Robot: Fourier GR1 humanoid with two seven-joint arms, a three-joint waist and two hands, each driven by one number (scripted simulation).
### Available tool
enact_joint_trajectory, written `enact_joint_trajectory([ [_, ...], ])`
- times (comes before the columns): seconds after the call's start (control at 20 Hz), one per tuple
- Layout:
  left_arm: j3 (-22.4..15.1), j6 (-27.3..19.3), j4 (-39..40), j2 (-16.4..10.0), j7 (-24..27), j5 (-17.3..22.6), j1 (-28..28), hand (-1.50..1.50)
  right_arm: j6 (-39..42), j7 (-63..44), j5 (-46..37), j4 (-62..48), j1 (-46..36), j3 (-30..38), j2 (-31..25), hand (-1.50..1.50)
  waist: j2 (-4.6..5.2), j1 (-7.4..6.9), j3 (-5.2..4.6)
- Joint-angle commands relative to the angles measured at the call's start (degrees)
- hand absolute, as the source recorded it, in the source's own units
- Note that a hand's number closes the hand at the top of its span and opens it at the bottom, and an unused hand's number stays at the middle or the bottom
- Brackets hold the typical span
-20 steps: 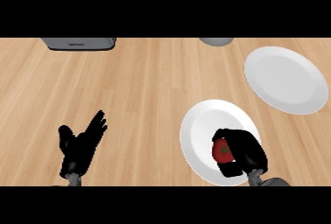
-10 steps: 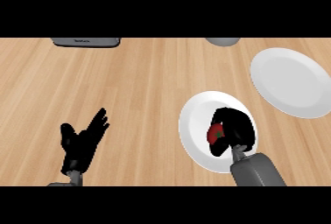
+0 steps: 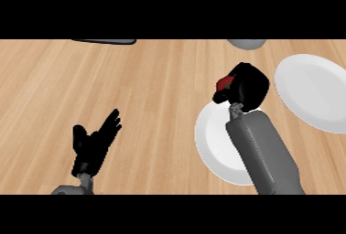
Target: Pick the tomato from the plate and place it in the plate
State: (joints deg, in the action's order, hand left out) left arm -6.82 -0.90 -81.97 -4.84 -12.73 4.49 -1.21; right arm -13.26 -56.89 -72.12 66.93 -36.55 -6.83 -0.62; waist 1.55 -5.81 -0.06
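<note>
The right hand (image 3: 246,87) has its fingers curled round the red tomato (image 3: 224,82). Hand and tomato show at the far rim of the near plate (image 3: 213,137), left of the second plate (image 3: 314,91). The left hand (image 3: 94,144) rests at lower left over the wooden counter (image 3: 135,82), fingers straight, holding nothing.

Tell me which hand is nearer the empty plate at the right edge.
Right. The right hand, curled round the tomato, is just left of that plate; the left hand rests open at the view's lower left, far off.
</note>
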Motion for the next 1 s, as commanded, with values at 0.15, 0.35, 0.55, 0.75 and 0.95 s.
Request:
enact_joint_trajectory([
  [0.15, 0.7, -0.8, 1.0, 0.7, -1.7, 0.3, -2.4, 0.00, -16.6, -12.0, -13.4, -9.7, -12.4, 4.1, 0.6, 1.50, 0.10, 0.70, 0.03],
  [0.35, 1.3, -0.1, -0.2, -0.5, -0.1, 0.6, 0.3, 0.00, -24.3, -14.7, -17.6, -12.0, -12.8, 9.4, 0.6, 1.50, -0.40, 1.55, 0.08],
  [0.55, 0.7, -1.2, 1.0, 0.5, 1.1, -0.4, 1.2, 0.00, -32.5, -14.8, -20.0, -14.4, -12.8, 13.9, 0.6, 1.50, -0.28, 2.03, 0.11],
  [0.75, 2.6, 0.1, 1.5, -0.8, 0.7, 1.2, 0.0, 0.00, -41.8, -11.5, -21.9, -15.4, -10.6, 18.7, 0.6, 1.50, -0.43, 3.09, 0.11],
  [0.95, 1.8, -3.7, -0.1, 0.5, -3.1, -1.1, -2.2, 0.00, -44.2, -8.0, -22.3, -20.5, -10.5, 24.4, -4.3, 1.50, -0.79, 4.08, 0.15],
])
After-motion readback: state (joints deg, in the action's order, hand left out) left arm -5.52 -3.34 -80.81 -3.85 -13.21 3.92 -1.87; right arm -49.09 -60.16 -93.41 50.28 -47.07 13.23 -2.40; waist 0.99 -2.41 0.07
